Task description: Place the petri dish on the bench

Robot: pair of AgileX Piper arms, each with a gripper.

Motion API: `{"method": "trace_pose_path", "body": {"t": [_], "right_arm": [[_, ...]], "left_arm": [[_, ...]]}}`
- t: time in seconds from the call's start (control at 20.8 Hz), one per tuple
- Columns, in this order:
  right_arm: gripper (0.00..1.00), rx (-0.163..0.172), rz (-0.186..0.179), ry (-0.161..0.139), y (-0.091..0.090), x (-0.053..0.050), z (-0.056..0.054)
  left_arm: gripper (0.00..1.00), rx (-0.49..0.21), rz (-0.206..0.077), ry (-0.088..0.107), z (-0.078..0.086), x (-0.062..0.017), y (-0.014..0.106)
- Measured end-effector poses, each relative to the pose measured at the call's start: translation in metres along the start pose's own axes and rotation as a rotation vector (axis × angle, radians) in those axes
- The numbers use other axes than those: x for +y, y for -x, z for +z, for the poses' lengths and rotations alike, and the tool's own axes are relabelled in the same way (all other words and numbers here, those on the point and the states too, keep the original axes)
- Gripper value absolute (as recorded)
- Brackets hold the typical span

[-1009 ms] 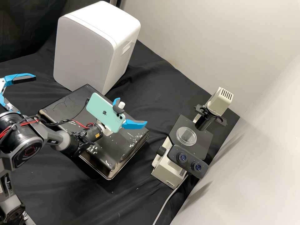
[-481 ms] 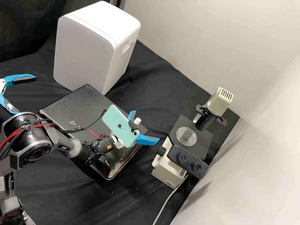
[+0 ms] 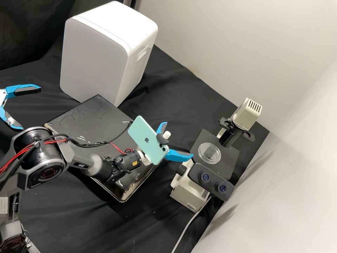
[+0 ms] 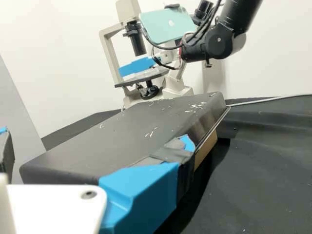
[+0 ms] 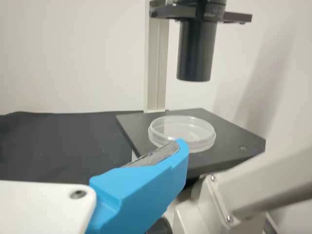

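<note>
Right gripper (image 3: 177,140) hung spread wide, gripping nothing, just short of the microscope (image 3: 191,189); my lower finger sat close to the stage edge. Petri dish (image 3: 209,152) lay flat on the black stage under the lens tube, clear of my fingers (image 5: 146,180). Left gripper (image 3: 28,107) was spread and bare too, well apart, beyond the dark tray (image 3: 87,121).

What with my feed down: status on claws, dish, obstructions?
Right claw open, just short of dish. Left claw open, far from dish. Dish on microscope stage. Lens tube hangs above stage.
</note>
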Motion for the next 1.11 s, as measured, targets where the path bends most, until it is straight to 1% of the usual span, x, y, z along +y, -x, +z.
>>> {"method": "trace_pose_path", "body": {"t": [0.14,0.24,0.38,0.43,0.48,0.58,0.62,0.72,0.91,1.11], "right_arm": [[1.00,-0.012,-0.009,0.001,-0.011,-0.001,0.002],[1.00,-0.029,-0.022,0.008,-0.018,-0.003,0.006],[1.00,-0.060,-0.038,0.010,-0.029,-0.006,0.011],[1.00,-0.071,-0.044,0.015,-0.032,-0.008,0.014],[1.00,-0.072,-0.044,0.023,-0.034,-0.008,0.015],[1.00,-0.071,-0.037,0.022,-0.037,-0.008,0.015],[1.00,-0.074,-0.037,0.022,-0.037,-0.007,0.016],[1.00,-0.075,-0.024,0.023,-0.039,-0.003,0.017],[1.00,-0.087,-0.001,0.024,-0.041,0.006,0.022],[1.00,-0.120,0.002,0.024,-0.042,0.014,0.028]], "left_arm": [[1.00,0.000,0.000,0.000,0.000,0.0000,0.000],[1.00,0.000,0.001,0.001,0.000,0.0000,0.000],[1.00,-0.003,-0.012,0.009,0.000,-0.0024,-0.001],[1.00,-0.007,-0.014,0.008,0.000,-0.0028,-0.001],[1.00,-0.015,-0.016,0.005,0.001,-0.0029,-0.001],[1.00,-0.036,-0.021,-0.004,0.003,-0.0034,-0.001],[1.00,-0.038,-0.021,-0.005,0.003,-0.0034,-0.001],[1.00,-0.043,-0.028,-0.003,0.003,-0.0046,-0.001],[1.00,-0.047,-0.031,-0.003,0.004,-0.0051,-0.001],[1.00,-0.051,-0.039,0.001,0.004,-0.0066,-0.002]]}}
